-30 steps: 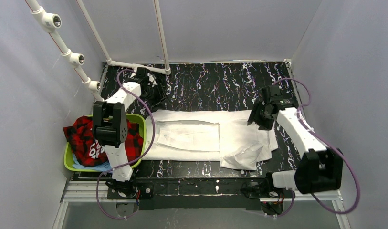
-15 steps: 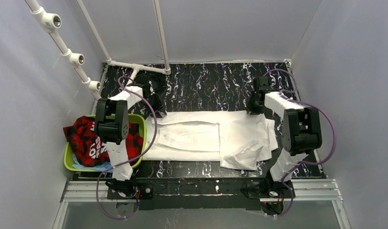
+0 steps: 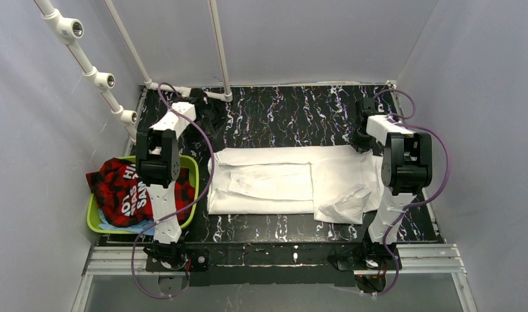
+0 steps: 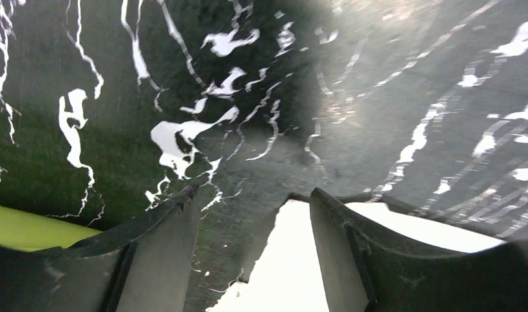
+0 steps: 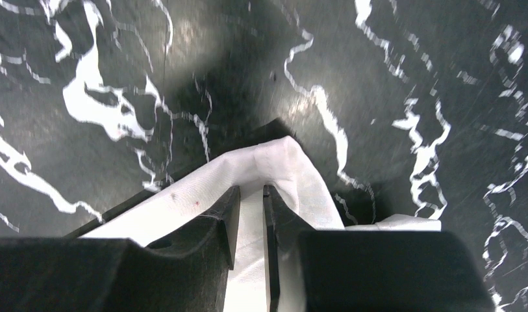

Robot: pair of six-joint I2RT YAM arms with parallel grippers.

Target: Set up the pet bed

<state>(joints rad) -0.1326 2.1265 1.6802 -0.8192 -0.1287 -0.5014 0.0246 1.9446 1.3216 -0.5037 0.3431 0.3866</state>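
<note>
White cloth (image 3: 287, 182) lies flat on the middle of the table, long axis running left to right, far long edge straight and parallel to the table's far edge. Its near-right part is rumpled, with a loose folded flap. Right gripper (image 5: 251, 192) sits at the far right corner, jaws pinched narrowly on a raised peak of the cloth. Left gripper (image 4: 254, 195) sits at the far left corner, jaws spread, grasping nothing. The cloth corner shows in the gap below; contact not discernible. Black marbled table (image 3: 280, 110) lies underneath. Green basket (image 3: 92, 220), just left of the cloth, holds a red plaid garment (image 3: 118, 188).
</note>
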